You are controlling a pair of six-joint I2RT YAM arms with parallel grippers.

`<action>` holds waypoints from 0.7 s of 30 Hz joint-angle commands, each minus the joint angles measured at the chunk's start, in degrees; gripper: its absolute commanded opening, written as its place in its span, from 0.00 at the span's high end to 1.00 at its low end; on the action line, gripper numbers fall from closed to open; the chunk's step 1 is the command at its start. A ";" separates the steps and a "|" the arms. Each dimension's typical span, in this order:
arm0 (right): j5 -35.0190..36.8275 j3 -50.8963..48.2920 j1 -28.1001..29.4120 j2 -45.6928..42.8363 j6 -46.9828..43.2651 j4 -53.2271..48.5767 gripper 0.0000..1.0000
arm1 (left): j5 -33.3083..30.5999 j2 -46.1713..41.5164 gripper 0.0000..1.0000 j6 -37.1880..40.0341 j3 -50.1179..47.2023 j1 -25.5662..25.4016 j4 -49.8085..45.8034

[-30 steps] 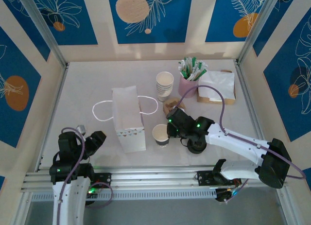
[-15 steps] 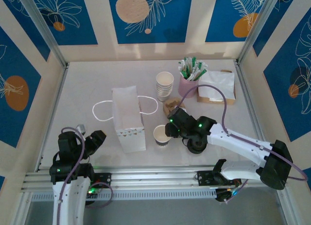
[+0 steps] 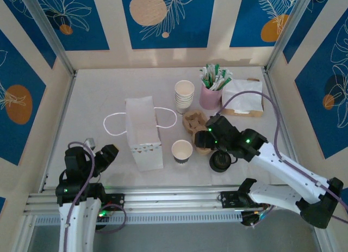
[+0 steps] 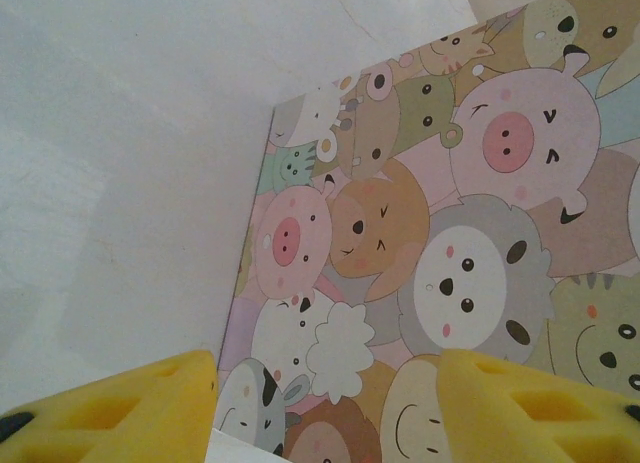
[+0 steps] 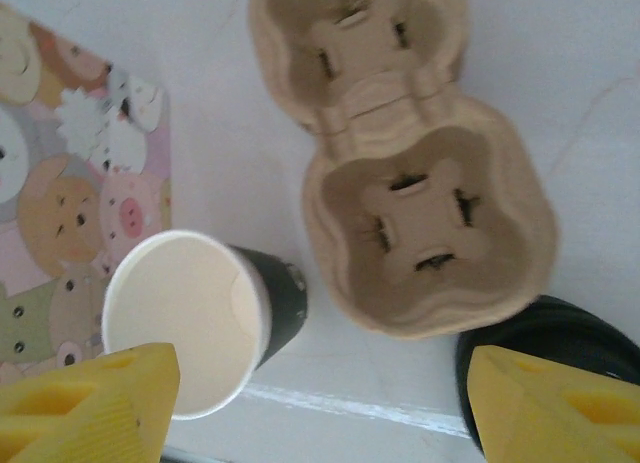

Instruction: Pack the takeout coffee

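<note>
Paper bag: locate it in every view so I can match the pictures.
Top external: paper bag left of centre, beside the single cup.
Left wrist: its animal print covers the right side.
Right wrist: the print at the left edge, beside that cup.
Shared landmark: the cartoon print against the white table.

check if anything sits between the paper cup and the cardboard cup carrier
Nothing visible does: the paper cup stands upright right beside the cardboard cup carrier, and the black lid lies off to the carrier's other side.
</note>
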 commanded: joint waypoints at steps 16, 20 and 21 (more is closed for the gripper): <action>-14.69 -13.07 -18.51 -5.14 -1.22 -1.54 0.08 | 0.80 0.03 0.38 -0.22 -1.15 -0.60 0.36; -14.60 -14.15 -18.69 -5.38 -0.70 -2.79 0.08 | 0.81 0.03 0.38 -0.24 -0.97 -0.58 0.27; -14.18 -14.28 -18.69 -5.40 -0.37 -3.42 0.08 | 0.77 0.03 0.38 -0.25 -0.97 -0.58 0.32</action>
